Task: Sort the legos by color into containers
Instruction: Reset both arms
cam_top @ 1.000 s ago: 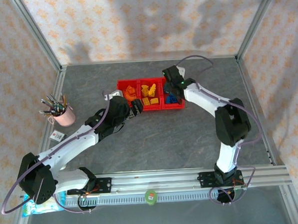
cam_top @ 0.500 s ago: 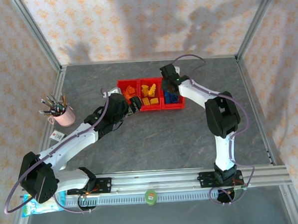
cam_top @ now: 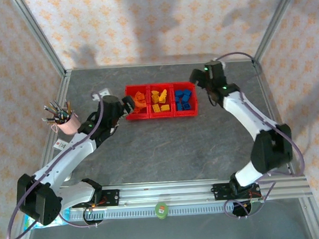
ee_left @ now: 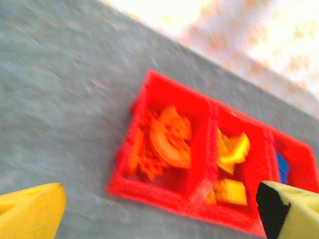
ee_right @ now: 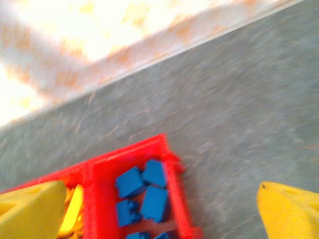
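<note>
Orange bricks (cam_top: 140, 101), yellow bricks (cam_top: 159, 100) and blue bricks (cam_top: 183, 99) are being kept apart in the red bins (cam_top: 162, 115), one colour each. The left gripper (cam_top: 129, 104), just beside the row's left end, and the right gripper (cam_top: 195, 77), near its right end, are being held wide open, empty. A low sweep could knock the row, spilling bricks.

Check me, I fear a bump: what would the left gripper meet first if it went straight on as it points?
Probably the near wall of the red bin holding orange bricks; the open left gripper points at it, though blur leaves depth unclear.
</note>
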{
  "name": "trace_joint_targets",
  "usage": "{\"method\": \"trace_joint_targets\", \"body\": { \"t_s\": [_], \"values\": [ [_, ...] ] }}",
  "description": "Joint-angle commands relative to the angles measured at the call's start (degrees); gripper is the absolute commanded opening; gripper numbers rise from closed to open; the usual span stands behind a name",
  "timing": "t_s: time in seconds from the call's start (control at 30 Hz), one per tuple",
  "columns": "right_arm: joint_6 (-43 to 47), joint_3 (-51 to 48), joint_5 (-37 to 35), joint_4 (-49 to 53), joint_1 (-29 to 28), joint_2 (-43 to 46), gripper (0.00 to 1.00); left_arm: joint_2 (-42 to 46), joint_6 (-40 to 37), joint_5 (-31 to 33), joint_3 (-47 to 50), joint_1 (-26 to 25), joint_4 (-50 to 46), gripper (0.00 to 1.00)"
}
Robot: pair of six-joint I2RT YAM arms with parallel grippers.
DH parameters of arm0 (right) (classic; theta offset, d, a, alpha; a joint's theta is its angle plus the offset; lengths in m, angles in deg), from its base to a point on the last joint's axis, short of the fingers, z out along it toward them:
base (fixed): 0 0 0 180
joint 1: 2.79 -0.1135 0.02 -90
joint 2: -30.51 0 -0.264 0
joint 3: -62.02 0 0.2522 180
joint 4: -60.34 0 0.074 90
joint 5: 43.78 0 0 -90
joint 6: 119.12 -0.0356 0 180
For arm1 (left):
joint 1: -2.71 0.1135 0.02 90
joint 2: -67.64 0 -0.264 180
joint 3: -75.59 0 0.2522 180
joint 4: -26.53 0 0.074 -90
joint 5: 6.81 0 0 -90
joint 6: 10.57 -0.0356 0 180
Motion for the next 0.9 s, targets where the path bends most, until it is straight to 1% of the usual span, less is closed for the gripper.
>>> {"method": "trace_joint_targets", "body": {
  "t_s": [0.0,0.07,0.13,0.2,0.27,0.3,0.37,0.47,0.57,0.6,0.63,0.67,0.73,0.77,0.8,0.83,0.87],
  "values": [
    [-0.3,-8.7,-8.4,-3.3,3.3,5.0,1.0,2.7,-7.1,10.1,4.0,5.2,1.2,0.99],
    [0.5,-15.9,-15.1,-8.1,5.4,7.9,1.0,3.3,-10.3,14.2,7.6,8.4,5.2,0.99],
    [1.3,-23.6,-20.6,-15.1,7.7,9.8,1.0,3.9,-15.3,17.4,13.1,11.0,13.6,0.99],
    [3.7,-30.1,-20.5,-23.1,10.0,10.1,1.0,3.9,-19.4,19.0,19.1,12.9,23.5,0.99],
    [5.4,-34.4,-21.7,-29.7,11.7,9.2,1.0,2.8,-22.6,21.3,24.1,14.1,32.8,0.99],
    [6.2,-36.8,-21.1,-34.1,12.6,8.9,1.0,2.0,-24.9,22.2,26.5,14.5,38.3,0.99],
    [10.1,-42.1,-16.9,-45.0,13.5,8.6,1.0,-0.6,-29.2,22.3,30.4,14.9,48.8,0.99],
    [15.8,-49.4,-10.7,-60.8,13.6,7.3,1.0,-4.8,-33.2,19.0,34.8,15.0,62.4,0.99],
    [16.8,-53.7,-4.1,-73.1,15.3,4.3,1.0,-9.5,-34.8,14.6,38.7,15.2,76.1,1.0],
    [17.4,-54.4,-1.2,-75.3,15.8,3.7,1.0,-11.6,-35.4,12.9,40.1,15.4,81.4,0.99],
    [17.8,-54.5,-0.1,-75.2,15.9,3.4,1.0,-13.6,-36.5,11.7,41.1,15.6,86.7,0.99],
    [18.7,-55.7,1.6,-78.2,15.9,2.7,1.0,-15.2,-37.5,9.8,42.2,15.7,91.0,0.99],
    [19.5,-58.9,3.7,-86.2,15.8,0.1,1.0,-18.4,-37.0,6.3,42.4,17.0,93.3,0.99],
    [19.5,-60.1,3.8,-90.2,15.8,-1.4,1.0,-20.9,-36.9,5.7,43.0,17.2,97.2,0.99],
    [19.4,-59.8,3.7,-89.4,15.8,-1.8,1.0,-24.1,-37.5,5.1,43.9,17.4,102.6,1.0],
    [19.7,-57.8,3.6,-84.8,15.7,-1.1,1.0,-26.1,-38.4,5.0,44.2,17.3,106.6,1.0],
    [20.3,-57.1,2.6,-84.4,14.9,-1.5,1.0,-24.9,-37.8,4.7,43.8,17.3,103.9,1.0]
  ]
}}
